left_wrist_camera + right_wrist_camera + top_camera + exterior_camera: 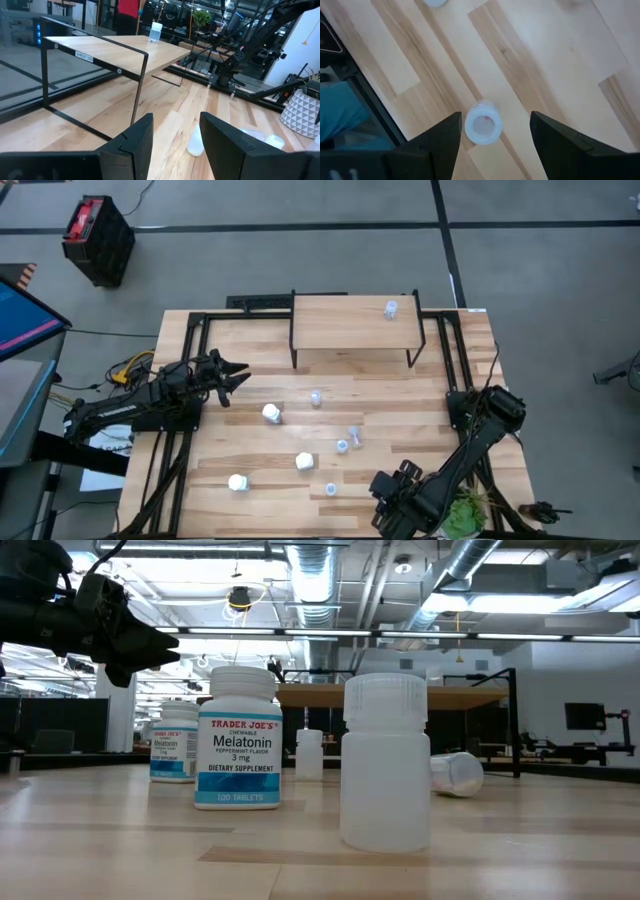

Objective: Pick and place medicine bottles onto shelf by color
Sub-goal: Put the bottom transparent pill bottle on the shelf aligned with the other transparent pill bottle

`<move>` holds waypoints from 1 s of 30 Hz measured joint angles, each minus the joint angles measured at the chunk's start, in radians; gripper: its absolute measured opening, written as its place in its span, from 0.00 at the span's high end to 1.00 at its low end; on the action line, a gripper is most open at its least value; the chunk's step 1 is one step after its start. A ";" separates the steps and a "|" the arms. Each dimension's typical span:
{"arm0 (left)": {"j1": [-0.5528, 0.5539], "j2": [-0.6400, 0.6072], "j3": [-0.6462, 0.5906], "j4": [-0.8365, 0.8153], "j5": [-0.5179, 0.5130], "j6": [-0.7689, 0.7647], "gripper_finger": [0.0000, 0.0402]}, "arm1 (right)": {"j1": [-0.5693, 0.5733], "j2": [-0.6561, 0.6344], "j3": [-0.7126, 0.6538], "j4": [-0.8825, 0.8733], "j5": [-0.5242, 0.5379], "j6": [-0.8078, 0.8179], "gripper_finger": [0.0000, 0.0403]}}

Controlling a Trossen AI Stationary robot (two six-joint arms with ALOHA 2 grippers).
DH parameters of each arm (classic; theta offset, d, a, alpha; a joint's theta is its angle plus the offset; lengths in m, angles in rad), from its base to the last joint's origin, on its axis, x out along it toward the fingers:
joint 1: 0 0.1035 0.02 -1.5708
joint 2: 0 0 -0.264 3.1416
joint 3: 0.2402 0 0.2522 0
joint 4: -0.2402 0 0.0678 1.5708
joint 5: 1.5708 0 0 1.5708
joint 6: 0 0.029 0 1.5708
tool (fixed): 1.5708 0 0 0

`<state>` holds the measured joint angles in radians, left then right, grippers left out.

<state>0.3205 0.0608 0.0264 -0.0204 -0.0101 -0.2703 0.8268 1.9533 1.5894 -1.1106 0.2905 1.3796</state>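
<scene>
- The left gripper (240,375) hangs above the counter's (250,340) left side, its dark fingers spread with nothing between them, pointing toward the scattered bottles.
- The right gripper (385,490) sits low near the counter's front edge, fingers spread too; its wrist view looks straight down on a small translucent bottle (483,125), standing upright with its round cap toward the camera, between but not touched by the fingers (445,135).
- The shelf (350,320), a smooth pale wood board on thin black metal legs, stands at the back; one small bluish translucent bottle (390,308) stands upright near its right end.
- On the plank counter, three opaque white cylinders: one (271,413) nearest the shelf, one (305,462) in the middle, one (237,482) to the front left.
- Small pale translucent ones are scattered right of them: one (316,396) before the shelf, two (348,440) close together, one (331,489) at the front.
- A leafy green plant (462,515) sits at the front right corner.
</scene>
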 joint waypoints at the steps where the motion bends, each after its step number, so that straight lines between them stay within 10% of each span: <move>1: 0.000 0.000 0.000 0.000 0.000 0.000 0.63 | 0.000 0.000 0.000 0.004 0.000 0.000 0.36; 30: 0.000 0.000 0.000 0.000 -0.001 0.003 0.63 | -0.011 0.032 0.000 0.047 -0.090 0.064 0.36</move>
<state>0.3203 0.0609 0.0262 -0.0204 -0.0116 -0.2673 0.8158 1.9855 1.5893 -1.0636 0.2001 1.4437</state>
